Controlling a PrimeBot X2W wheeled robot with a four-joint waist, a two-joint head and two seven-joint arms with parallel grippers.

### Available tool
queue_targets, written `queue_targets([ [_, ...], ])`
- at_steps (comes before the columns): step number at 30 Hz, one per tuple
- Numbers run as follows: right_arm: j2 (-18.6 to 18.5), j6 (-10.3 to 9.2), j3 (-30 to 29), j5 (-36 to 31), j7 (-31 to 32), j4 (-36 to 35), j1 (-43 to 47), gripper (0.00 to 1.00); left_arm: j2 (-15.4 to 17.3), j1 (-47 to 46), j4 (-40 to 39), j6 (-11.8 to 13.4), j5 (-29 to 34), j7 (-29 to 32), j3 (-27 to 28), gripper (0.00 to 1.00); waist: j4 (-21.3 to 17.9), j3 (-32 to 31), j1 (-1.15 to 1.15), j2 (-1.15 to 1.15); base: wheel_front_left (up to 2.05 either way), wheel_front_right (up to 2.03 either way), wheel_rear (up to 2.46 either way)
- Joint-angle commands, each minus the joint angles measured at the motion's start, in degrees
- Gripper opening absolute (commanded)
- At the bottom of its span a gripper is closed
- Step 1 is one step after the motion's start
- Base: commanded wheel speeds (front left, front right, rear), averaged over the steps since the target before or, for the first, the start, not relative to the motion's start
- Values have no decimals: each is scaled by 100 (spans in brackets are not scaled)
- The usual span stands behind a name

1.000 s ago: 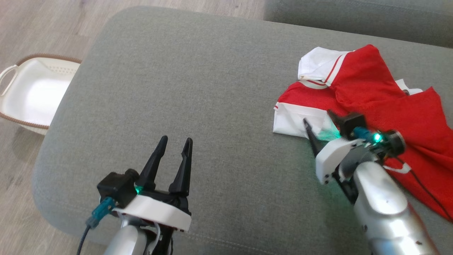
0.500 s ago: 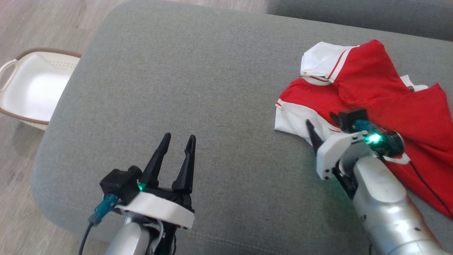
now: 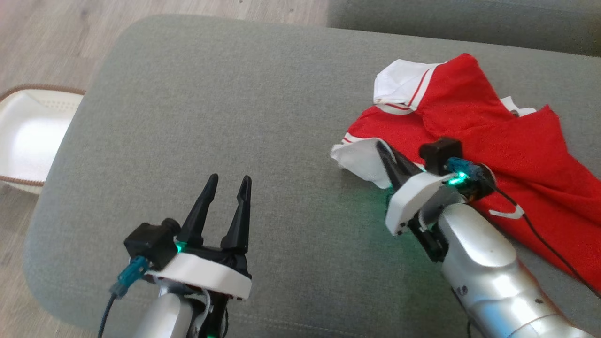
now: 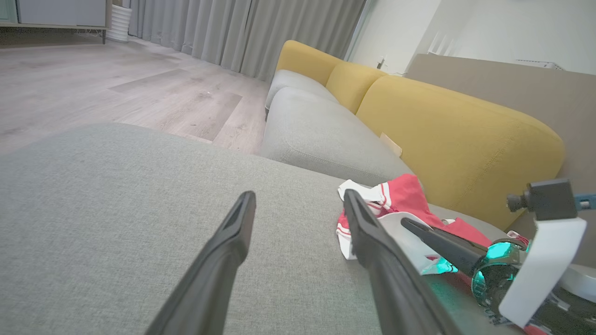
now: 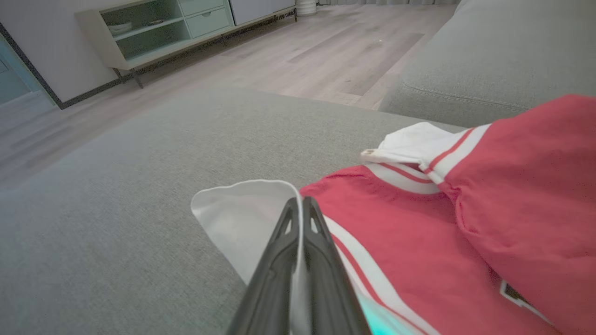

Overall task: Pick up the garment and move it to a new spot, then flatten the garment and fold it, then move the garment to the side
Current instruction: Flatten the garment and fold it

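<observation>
- Garment (image 3: pixel 469 126): red with white trim, lying crumpled on the right part of the grey cushion (image 3: pixel 211 94).
- Right gripper (image 3: pixel 382 149): closed on the white edge at the garment's left end, with cloth seen pinched in the right wrist view.
- The rest of the garment is spread to the right of that gripper and beyond it. Its long axis is judged to run left to right.
- Left gripper (image 3: pixel 230 180): wide open with nothing held, well apart to the left over bare cushion.
- The right arm is the nearer one. Free space lies leftward.
</observation>
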Motion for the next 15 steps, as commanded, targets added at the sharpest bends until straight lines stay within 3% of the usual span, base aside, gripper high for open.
queue_targets([
  [1,102,-5,159,85,-84,-233,-134,0,9,-250,-161,-10,57,-70,206,100,-40,-39,0,0,0,0,0],
  [13,102,-5,1560,864,189,-921,553,0,9,-95,-162,-13,118,-70,302,100,-235,-295,0,0,0,0,0],
  [14,102,-5,1657,912,220,-930,602,19,9,-78,-159,-16,124,-70,307,100,-253,-315,0,0,0,0,0],
  [15,102,-5,1734,934,255,-913,636,100,9,-61,-158,-17,130,-70,315,100,-278,-332,0,0,0,0,0],
])
